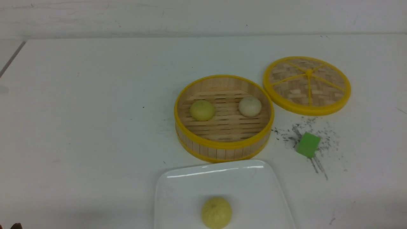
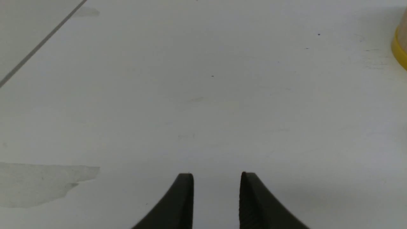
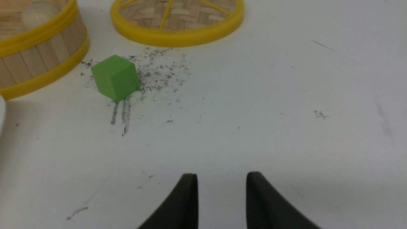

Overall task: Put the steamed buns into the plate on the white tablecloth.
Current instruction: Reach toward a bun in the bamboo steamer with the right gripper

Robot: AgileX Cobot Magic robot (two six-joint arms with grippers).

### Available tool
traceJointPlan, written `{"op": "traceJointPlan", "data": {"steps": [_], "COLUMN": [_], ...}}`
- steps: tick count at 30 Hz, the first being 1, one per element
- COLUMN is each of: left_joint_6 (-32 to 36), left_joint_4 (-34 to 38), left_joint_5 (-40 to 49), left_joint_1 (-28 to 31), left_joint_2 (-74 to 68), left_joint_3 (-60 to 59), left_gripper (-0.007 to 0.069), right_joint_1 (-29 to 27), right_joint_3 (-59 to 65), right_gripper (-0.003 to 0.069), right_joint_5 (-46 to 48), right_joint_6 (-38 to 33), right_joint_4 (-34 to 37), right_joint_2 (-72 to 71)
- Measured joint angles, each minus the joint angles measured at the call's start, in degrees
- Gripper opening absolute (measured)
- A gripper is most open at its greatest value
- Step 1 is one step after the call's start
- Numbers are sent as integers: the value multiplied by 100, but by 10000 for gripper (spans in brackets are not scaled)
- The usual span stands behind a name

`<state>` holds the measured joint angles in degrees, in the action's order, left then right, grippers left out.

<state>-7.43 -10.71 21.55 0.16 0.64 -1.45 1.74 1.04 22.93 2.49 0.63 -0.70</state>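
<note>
A pale yellow bun (image 1: pixel 216 212) sits in the white plate (image 1: pixel 178 190) at the near middle of the white tablecloth (image 1: pixel 89 95). Behind it, the bamboo steamer basket (image 1: pixel 222 148) holds a second pale yellow bun (image 1: pixel 202 110) and a whitish-beige bun (image 1: pixel 250 106), whose top also shows in the right wrist view (image 3: pixel 38 12). My left gripper (image 2: pixel 217 174) is open and empty over bare cloth, far left of the basket. My right gripper (image 3: pixel 222 175) is open and empty over scuffed cloth, near side of the green cube. Only the tip of my left gripper shows in the front view, at the near left corner.
The round woven lid (image 1: pixel 307 85) lies right side up right of the basket, also in the right wrist view (image 3: pixel 178 35). A green cube (image 1: pixel 307 145) stands on dark scuff marks in front of it, seen too in the right wrist view (image 3: pixel 115 78). The basket's edge (image 2: pixel 399 51) shows in the left wrist view.
</note>
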Motion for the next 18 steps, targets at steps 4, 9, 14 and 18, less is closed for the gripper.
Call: {"op": "traceJointPlan", "data": {"steps": [4, 9, 14, 18], "left_joint_6": [-19, -1212, -3404, -4188], "left_joint_4": [-202, 960, 3507, 4414], "left_joint_5": [7, -44, -72, -300], "left_joint_1": [0, 0, 0, 0], "left_joint_2": [0, 0, 0, 0], "left_joint_3": [0, 0, -20, -19], "left_gripper": [241, 241, 241, 241], "right_joint_1": [0, 0, 0, 0], "right_joint_3": [12, 37, 37, 37], "right_gripper": [239, 239, 239, 239], "right_joint_5": [-99, -360, -404, -416], "right_joint_6": [57, 1611, 2593, 2661], "right_joint_4": [-195, 1217, 2170, 2289], "right_joint_2": [0, 0, 0, 0]}}
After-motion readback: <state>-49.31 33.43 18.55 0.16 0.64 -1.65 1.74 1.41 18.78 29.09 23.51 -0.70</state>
